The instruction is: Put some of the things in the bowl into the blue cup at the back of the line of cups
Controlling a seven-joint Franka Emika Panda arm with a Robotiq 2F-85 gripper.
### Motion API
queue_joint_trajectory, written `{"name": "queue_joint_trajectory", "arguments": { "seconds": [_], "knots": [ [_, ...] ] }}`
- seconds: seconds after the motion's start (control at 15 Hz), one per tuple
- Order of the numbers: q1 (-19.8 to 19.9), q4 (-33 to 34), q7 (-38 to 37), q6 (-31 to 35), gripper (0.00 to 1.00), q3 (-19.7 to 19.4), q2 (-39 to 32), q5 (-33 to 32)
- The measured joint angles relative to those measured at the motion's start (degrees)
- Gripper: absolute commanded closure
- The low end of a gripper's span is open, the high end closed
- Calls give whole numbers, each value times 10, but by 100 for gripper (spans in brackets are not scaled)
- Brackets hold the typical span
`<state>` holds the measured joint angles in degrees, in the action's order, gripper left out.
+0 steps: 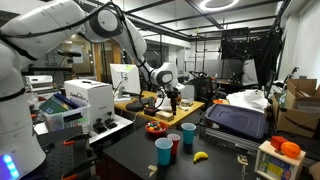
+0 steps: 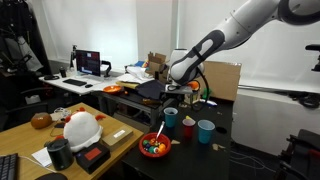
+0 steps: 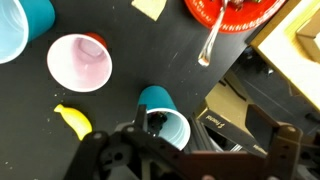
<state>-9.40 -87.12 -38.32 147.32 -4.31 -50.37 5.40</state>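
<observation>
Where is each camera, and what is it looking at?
Exterior view: close by the arm's base, facing the red bowl and cups; arm and gripper show.
Exterior view: beyond a cluttered desk, bowl nearest; arm reaches in from upper right.
Wrist view: straight down on a blue cup; gripper at bottom.
Shared: bowl and three cups.

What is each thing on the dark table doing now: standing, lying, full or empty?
pincer, hanging above the back blue cup; open or shut, cannot tell.
back blue cup, upright, inside partly hidden.
red cup, upright, looks empty.
other blue cup, upright, looks empty.
red bowl, upright, holding small bits.
spoon, resting in the red bowl, handle out over the rim.
banana, lying on its side.
</observation>
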Motion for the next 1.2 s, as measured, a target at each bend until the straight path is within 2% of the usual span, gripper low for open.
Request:
{"name": "queue_joint_trajectory", "arguments": {
  "seconds": [0.2, 0.47, 0.8, 1.2],
  "knots": [
    [19, -64, 59, -3, 0, 48, 53, 36],
    [19, -104, 100, -23, 0, 77, 71, 61],
    [-9, -98, 101, -41, 0, 77, 27, 60],
    [-45, -32, 91, -57, 0, 47, -68, 57]
  ]
}}
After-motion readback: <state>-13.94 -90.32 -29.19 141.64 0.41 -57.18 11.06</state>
